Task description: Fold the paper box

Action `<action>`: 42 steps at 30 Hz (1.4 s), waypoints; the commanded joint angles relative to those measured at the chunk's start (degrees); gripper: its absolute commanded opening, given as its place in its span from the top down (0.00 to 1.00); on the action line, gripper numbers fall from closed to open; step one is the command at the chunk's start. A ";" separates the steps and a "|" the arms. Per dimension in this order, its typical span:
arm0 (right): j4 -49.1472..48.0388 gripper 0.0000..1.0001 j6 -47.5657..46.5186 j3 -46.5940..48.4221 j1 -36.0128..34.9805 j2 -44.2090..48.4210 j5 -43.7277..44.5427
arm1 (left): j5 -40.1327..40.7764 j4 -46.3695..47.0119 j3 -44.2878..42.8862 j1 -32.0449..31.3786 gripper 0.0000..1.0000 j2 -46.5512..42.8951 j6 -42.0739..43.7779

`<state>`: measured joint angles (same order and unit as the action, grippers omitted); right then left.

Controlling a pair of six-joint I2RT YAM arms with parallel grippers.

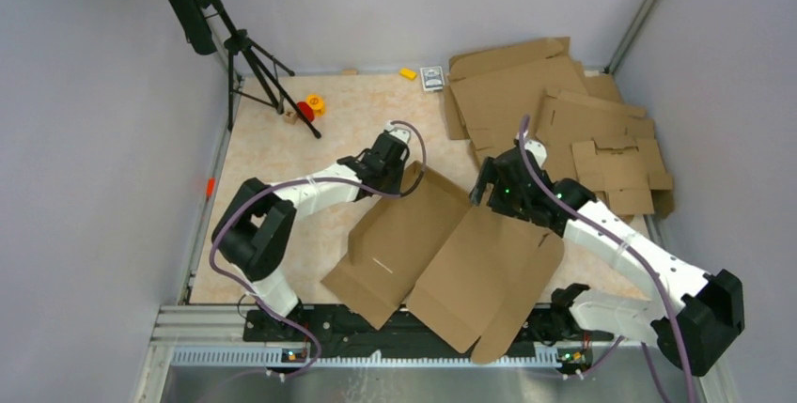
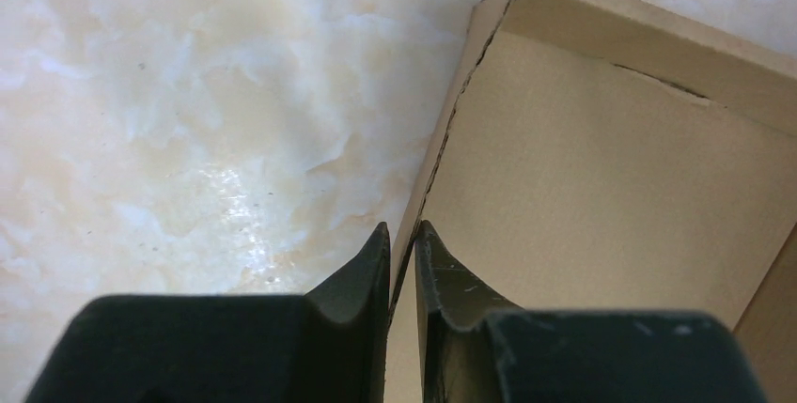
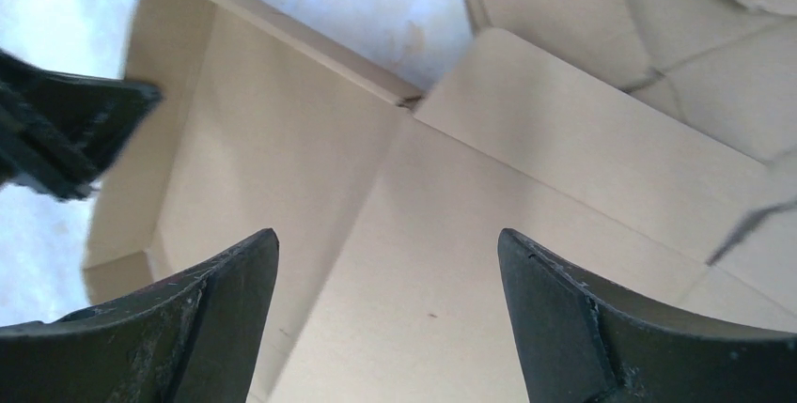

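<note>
Paper box [image 1: 451, 257] lies opened out on the near half of the counter [image 1: 310, 140], between the two arms. Its nearest corner reaches over the black rail where the arms are bolted. It is one brown corrugated piece with crease lines. The big panels lie flat or almost flat, and at the far left side one flap stands up from the counter.

The left hand [image 1: 410, 180] is at this raised flap. In the left wrist view its fingers [image 2: 362, 271] are pressed nearly together, with the thin edge of the flap between them, so this hand is clenched on the paper box.

The right hand [image 1: 487, 194] hangs over the far middle part of the box, close to a crease between two panels. Its fingers [image 3: 216, 309] stand wide apart and nothing is between them; only the cardboard shows below (whether the tips touch the board, I cannot tell). In the right wrist view the raised flap is at the left, and the dark left hand is beside it.

At the far right of the counter lies a pile of other cardboard blanks [image 1: 554, 107], some overlapping. At the far left stands a black tripod [image 1: 246, 55], with small red and yellow toys [image 1: 310, 105] near its foot. A yellow block [image 1: 408, 73] lies by the far wall.
</note>
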<state>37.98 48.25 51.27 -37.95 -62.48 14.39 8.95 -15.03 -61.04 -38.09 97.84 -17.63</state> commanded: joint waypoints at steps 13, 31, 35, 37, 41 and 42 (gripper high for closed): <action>18.79 0.15 12.64 -7.31 1.28 7.61 8.87 | 2.08 -0.38 4.26 5.54 0.84 -6.96 -3.87; 26.31 0.21 17.69 -14.82 -2.89 13.30 -3.56 | -5.51 2.19 4.65 5.29 0.82 -6.29 -1.54; 26.23 0.25 17.83 -15.09 -3.84 14.10 -4.18 | -6.19 2.42 4.67 5.22 0.82 -6.25 -1.37; 28.00 0.23 17.90 -14.44 -4.26 13.86 -2.66 | -6.29 2.54 4.70 5.13 0.82 -6.26 -1.28; 27.58 0.22 17.66 -16.84 -4.41 13.95 -2.42 | -6.89 2.62 4.53 4.80 0.82 -5.93 -1.05; 26.53 0.22 17.54 -18.01 -4.41 14.22 -3.29 | -6.86 2.57 4.47 4.70 0.82 -5.79 -0.97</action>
<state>65.30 65.21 35.14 -41.54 -49.28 11.86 3.29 -14.61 -56.66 -33.04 92.75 -19.33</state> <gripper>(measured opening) 0.781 0.185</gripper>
